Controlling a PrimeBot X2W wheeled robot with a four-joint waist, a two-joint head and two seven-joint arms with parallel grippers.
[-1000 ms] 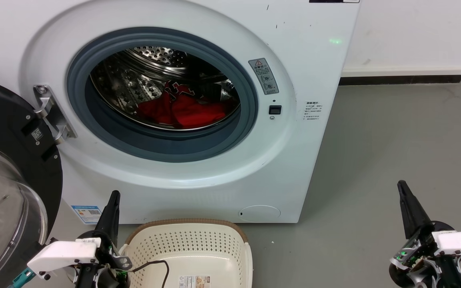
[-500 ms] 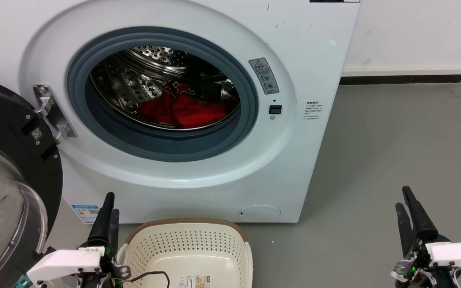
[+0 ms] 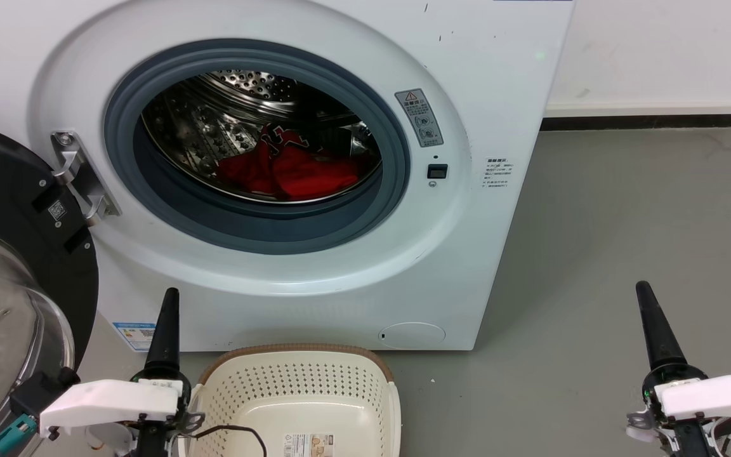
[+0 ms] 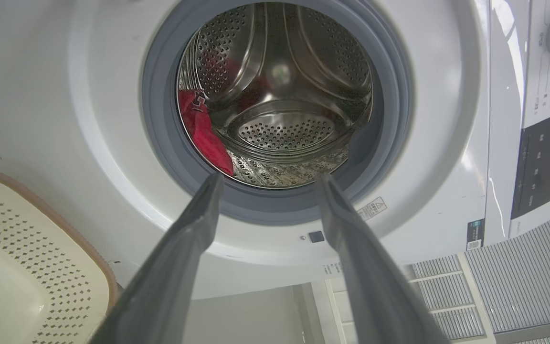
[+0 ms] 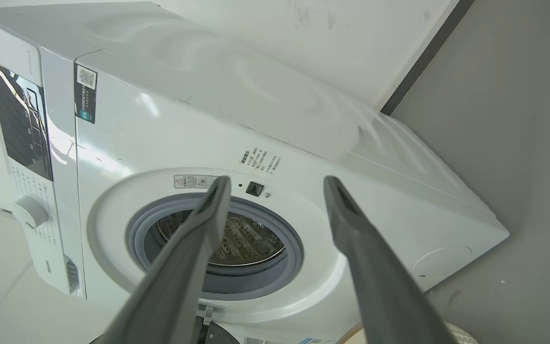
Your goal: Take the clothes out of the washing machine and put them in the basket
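The task looked barely begun. The washing machine (image 3: 480,127) stood with its door (image 3: 23,209) swung open to the left. The clothes (image 3: 289,174), a red heap, lay at the bottom of the drum (image 4: 280,95). The basket (image 3: 296,350) sat on the floor just below the opening and held no garment. The left gripper (image 4: 270,180) and right gripper (image 5: 277,182) hovered low before the machine, both released, fingers spread, grasping nothing. By my judgement, all the reaching, lifting and dropping was left to do.
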